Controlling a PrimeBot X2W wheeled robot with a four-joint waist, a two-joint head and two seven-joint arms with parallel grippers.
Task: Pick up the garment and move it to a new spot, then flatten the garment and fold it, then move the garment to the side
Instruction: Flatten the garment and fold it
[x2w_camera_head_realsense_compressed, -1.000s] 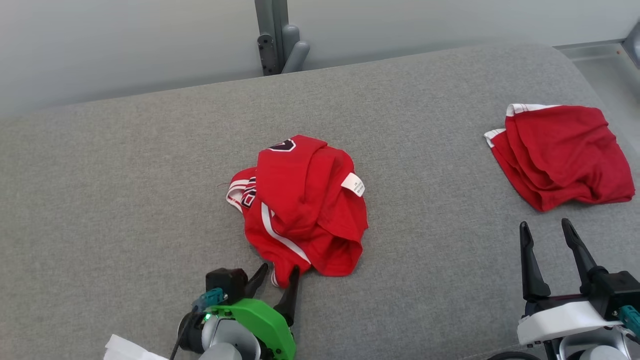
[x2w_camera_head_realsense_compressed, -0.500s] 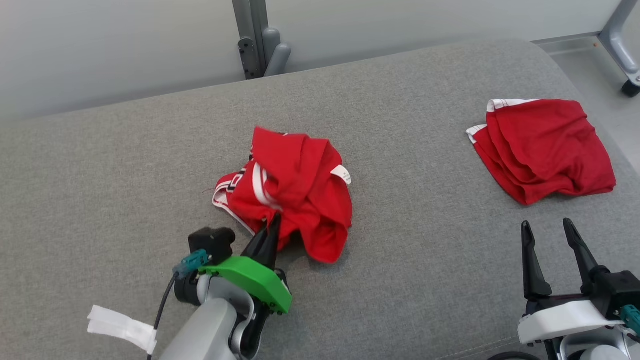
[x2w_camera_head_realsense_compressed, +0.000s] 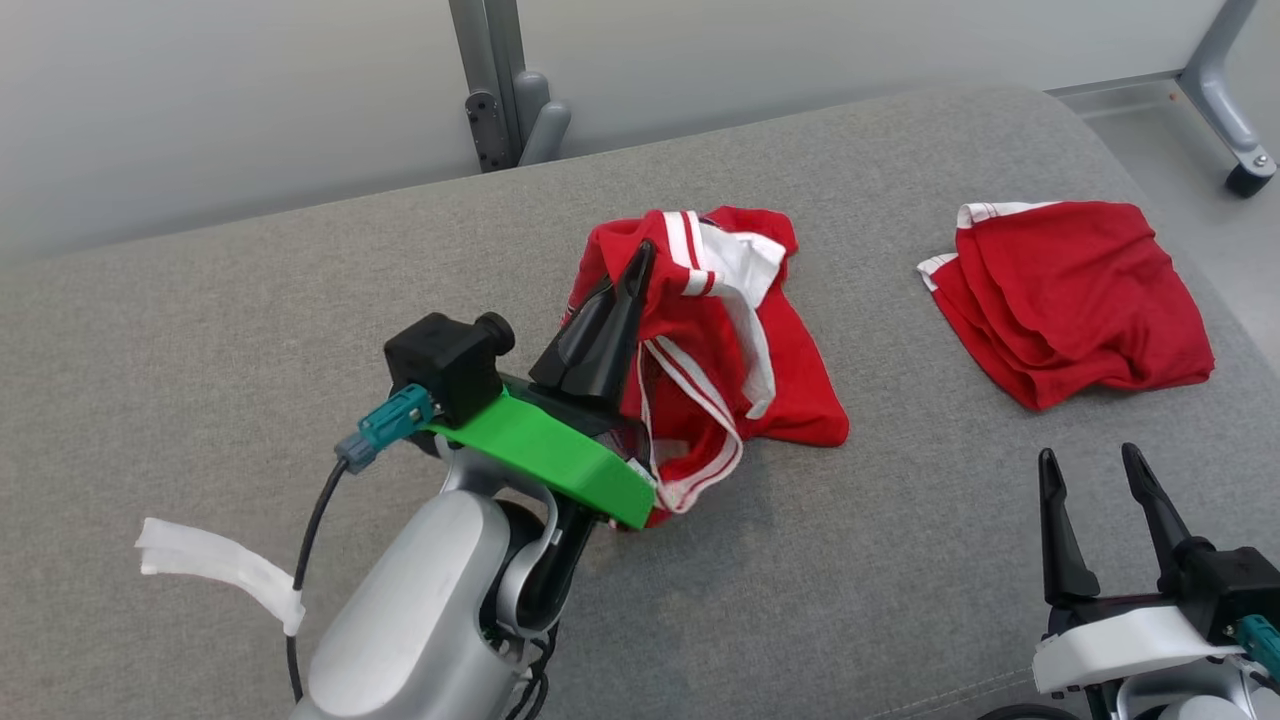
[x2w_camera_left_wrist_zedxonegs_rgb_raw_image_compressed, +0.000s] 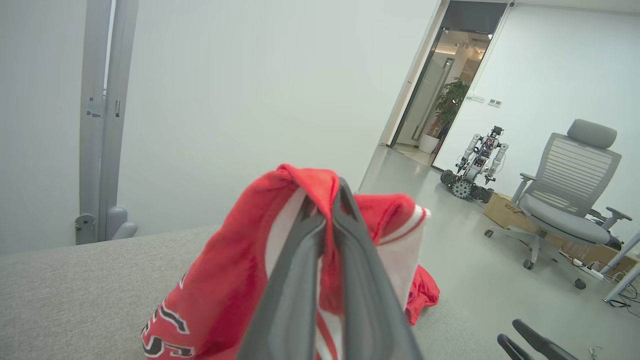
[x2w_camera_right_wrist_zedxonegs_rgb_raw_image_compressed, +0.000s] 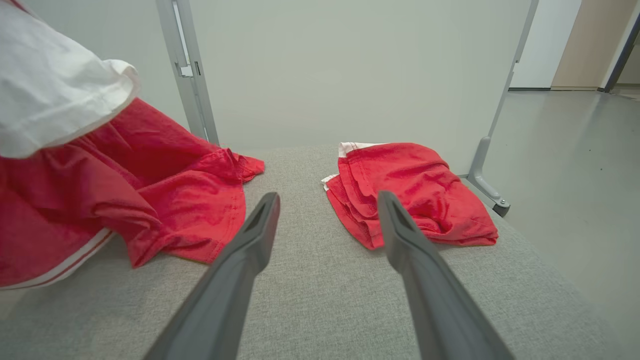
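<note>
Garment (x2w_camera_head_realsense_compressed: 720, 330), red with white stripes and a white inner panel, is hanging bunched from the left gripper (x2w_camera_head_realsense_compressed: 640, 255) over the middle of the grey fabric-covered bench (x2w_camera_head_realsense_compressed: 250, 300). Its lower right folds are lying on the bench surface, and a striped hem is dangling just beside the green wrist bracket (x2w_camera_head_realsense_compressed: 540, 455). Left jaws are clenching a top fold of the cloth; in the left wrist view the two jaws are lying pressed together with red fabric draping over their tips. The left arm is rising from the bottom edge, with the silver forearm tilting up and to the right and the jaws pointing up and away toward the far side of the bench. A white strip (x2w_camera_head_realsense_compressed: 215, 570) is hanging off its cable on the left. The right gripper (x2w_camera_head_realsense_compressed: 1090, 460) is sitting low at the near right, jaws parted, holding nothing and pointing away, apart from the cloth. A second red garment (x2w_camera_head_realsense_compressed: 1070, 300) is lying folded in a compact packet at the far right of the bench, well apart from the held one. A grey post (x2w_camera_head_realsense_compressed: 495, 80) is standing behind the bench.
</note>
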